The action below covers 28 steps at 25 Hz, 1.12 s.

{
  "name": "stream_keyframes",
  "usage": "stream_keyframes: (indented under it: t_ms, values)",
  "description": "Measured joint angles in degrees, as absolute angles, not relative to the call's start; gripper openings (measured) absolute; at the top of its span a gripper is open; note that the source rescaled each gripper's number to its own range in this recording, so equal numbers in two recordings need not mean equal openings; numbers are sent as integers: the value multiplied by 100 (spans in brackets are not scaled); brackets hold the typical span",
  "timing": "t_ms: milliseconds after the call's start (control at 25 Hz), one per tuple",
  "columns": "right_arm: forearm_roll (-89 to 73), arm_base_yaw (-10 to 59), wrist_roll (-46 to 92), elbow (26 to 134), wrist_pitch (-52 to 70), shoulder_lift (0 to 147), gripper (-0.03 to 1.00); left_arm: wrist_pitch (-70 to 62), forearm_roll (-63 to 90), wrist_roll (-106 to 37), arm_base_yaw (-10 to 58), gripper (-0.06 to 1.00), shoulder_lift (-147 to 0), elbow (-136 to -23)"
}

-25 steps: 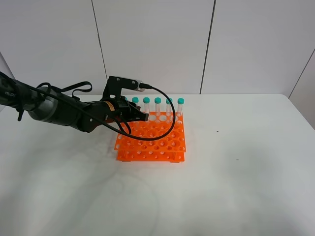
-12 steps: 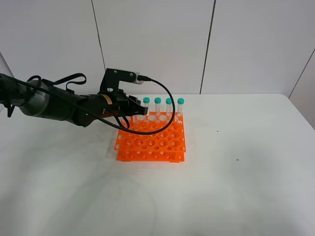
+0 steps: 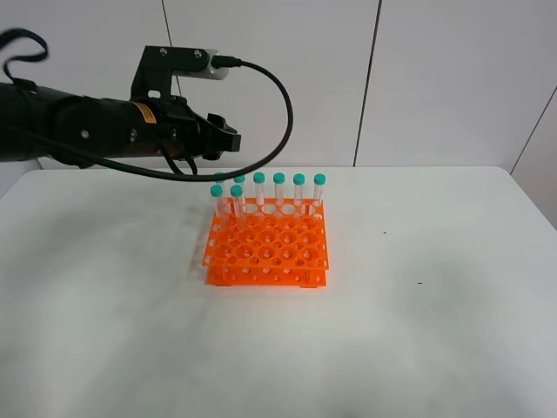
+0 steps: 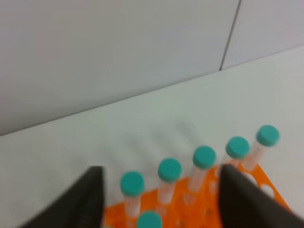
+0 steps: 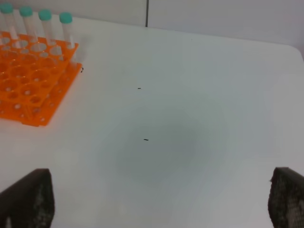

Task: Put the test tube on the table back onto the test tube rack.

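Since a second ago the left arm has lifted up and back from the test tube rack [image 3: 267, 248], and its left gripper [image 3: 228, 139] now hangs in the air above and behind the rack's left rear corner, jaws spread wide with nothing between them. In the left wrist view the two dark fingers [image 4: 90, 199] stand apart on either side of the tubes' green caps.

The test tube [image 3: 237, 201] stands upright in a hole of the second row, near the rack's left edge, just in front of the rear row. Six more capped tubes [image 3: 278, 192] fill the rear row from the left corner to the right corner. One more stands beside the test tube in the second row, and the rest of the orange grid shows open holes.

The rack sits near the middle of the white table [image 3: 418, 331], with bare surface wide on all sides, most of it toward the front and right edges.

The right gripper [image 5: 161, 204] is out of the high view; its wrist view shows both fingertips far apart, empty, over bare table, well to the right of the rack.
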<state>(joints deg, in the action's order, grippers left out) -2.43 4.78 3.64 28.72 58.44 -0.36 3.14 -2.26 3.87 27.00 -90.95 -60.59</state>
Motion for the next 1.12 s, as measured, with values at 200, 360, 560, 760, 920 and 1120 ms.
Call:
stream_keyframes:
  t_ms: [200, 360, 560, 760, 920, 1120]
  values:
    - [-243, 478, 364, 2872, 5844, -36, 100, -1834, -209, 421, 2606, 99, -8874, -6757]
    - [-243, 478, 364, 2872, 5844, -36, 100, -3326, -201, 379, 2155, 100, -9132, -7578]
    - [-254, 478, 364, 2872, 5844, -36, 100, -4761, -201, 313, 1274, 100, -9850, -8245]
    - [-256, 478, 364, 2872, 5844, -36, 100, -5557, -207, 258, 579, 100, -10264, -8268]
    - [-256, 478, 364, 2872, 5844, -36, 100, -6023, -207, 252, 274, 100, -10267, -8298]
    - [-261, 478, 364, 2872, 5844, -36, 100, -6739, -212, 159, 195, 100, -10267, -8298]
